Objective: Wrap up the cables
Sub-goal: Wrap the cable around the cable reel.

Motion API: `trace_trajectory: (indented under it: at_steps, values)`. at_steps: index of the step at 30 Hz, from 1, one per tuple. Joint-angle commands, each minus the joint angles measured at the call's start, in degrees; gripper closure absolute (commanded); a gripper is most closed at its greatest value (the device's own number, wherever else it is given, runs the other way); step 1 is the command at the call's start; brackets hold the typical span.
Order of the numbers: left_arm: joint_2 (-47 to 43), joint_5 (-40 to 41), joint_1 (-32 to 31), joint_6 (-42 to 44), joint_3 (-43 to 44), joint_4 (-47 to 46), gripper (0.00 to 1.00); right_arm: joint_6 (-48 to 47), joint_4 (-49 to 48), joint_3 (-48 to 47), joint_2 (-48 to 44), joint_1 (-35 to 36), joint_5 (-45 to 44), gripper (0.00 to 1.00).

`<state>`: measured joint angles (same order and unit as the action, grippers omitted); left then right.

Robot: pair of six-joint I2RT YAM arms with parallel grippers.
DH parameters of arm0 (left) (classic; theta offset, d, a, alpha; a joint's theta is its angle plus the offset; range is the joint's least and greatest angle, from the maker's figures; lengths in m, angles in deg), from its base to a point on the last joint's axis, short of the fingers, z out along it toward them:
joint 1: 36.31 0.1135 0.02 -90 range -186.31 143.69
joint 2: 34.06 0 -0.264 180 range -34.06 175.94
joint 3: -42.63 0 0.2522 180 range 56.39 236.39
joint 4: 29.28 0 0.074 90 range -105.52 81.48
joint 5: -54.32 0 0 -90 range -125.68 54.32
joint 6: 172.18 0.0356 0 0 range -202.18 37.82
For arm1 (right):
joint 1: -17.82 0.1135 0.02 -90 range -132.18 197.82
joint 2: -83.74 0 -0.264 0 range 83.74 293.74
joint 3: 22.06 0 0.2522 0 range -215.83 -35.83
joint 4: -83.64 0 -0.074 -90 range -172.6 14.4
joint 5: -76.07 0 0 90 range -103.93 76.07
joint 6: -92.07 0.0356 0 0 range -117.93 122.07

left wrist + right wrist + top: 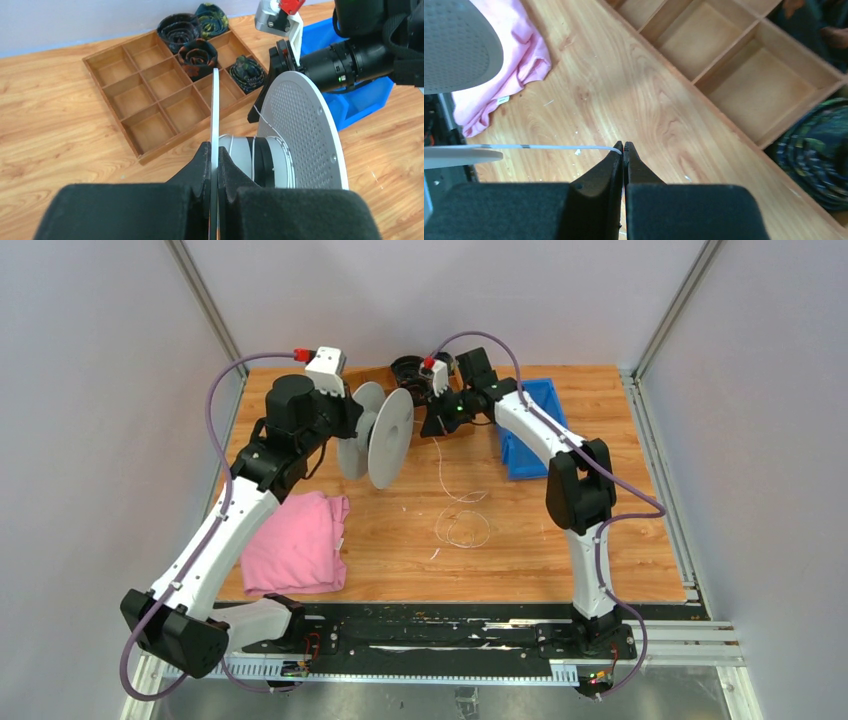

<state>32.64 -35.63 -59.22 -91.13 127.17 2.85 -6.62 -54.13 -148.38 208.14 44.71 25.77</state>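
White-shelled arms (215, 540), black joints (290, 405), purple hoses (211, 405) (red plugs (302, 354))

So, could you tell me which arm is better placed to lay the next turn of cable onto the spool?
Right. Its jaws are shut on the cable beside the spool, free to guide it round the core. The left arm's jaws are clamped on the spool's flange, holding it up.

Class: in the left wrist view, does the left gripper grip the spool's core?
No, the left gripper is shut on the thin flange edge of the spool, beside its core.
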Motion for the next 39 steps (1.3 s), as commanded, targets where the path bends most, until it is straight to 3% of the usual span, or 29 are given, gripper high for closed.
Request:
trace_trajectory:
  at_steps: [1,16,24,34,36,39]
  values:
    - [-0.91,-1.90,1.46,-5.37,4.48,-2.36,1.00,5.90,-6.76,6.45,-2.15,-0.66,4.61,0.98]
    - [0.15,0.17,4.47,-11.28,6.64,-0.02,1.00,13.03,-19.52,24.57,-7.47,1.32,7.90,0.90]
    - [0.75,6.80,4.72,-9.92,8.18,1.15,1.00,15.11,-24.38,32.87,-9.89,5.07,8.09,0.90]
    - [1.77,10.84,4.88,-8.71,8.36,0.27,1.00,11.15,-25.55,40.73,-15.17,10.06,6.91,0.82]
    - [1.56,10.72,4.90,-8.58,8.07,0.17,1.00,10.29,-24.90,41.11,-15.83,10.04,6.43,0.79]
    - [1.04,10.13,4.99,-8.58,7.37,0.11,1.00,9.06,-22.74,40.11,-16.52,9.42,4.67,0.66]
